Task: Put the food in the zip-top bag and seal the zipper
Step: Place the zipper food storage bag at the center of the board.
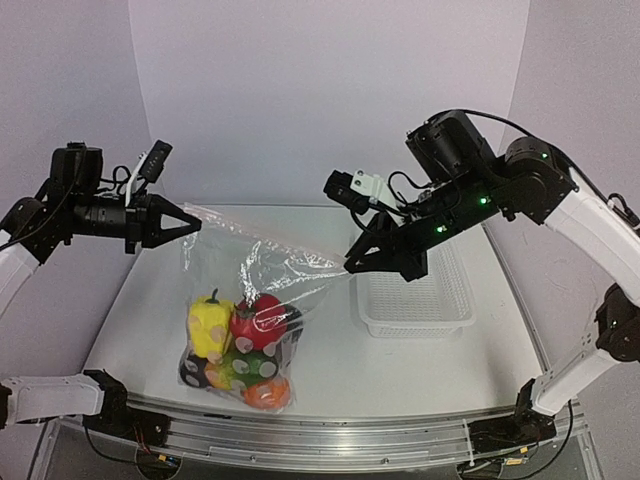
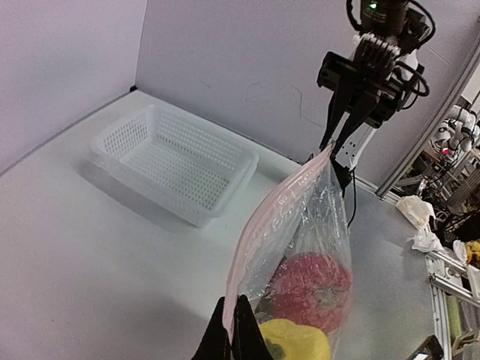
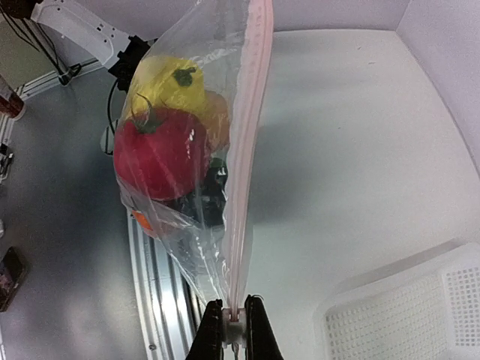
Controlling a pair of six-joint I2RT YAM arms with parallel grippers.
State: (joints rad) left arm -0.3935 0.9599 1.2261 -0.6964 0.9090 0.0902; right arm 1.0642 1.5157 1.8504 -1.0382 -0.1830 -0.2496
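My left jaws and right jaws pinch shut on opposite ends of the zipper (image 3: 246, 150), hanging the bag (image 1: 270, 278), food (image 1: 255, 322) inside, over the counter (image 1: 400, 370). The load's weight could pull a corner free or pop the seal.

Left gripper (image 1: 196, 224), right gripper (image 1: 351, 264) raised, jaws pinched closed.

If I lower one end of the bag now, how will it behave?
Probably floppy: the zip-top bag sags, wrinkled, between the left tool and right tool. Likely bottom-heavy, since the food is bunched at its low end. That food may shift inside if tilted.
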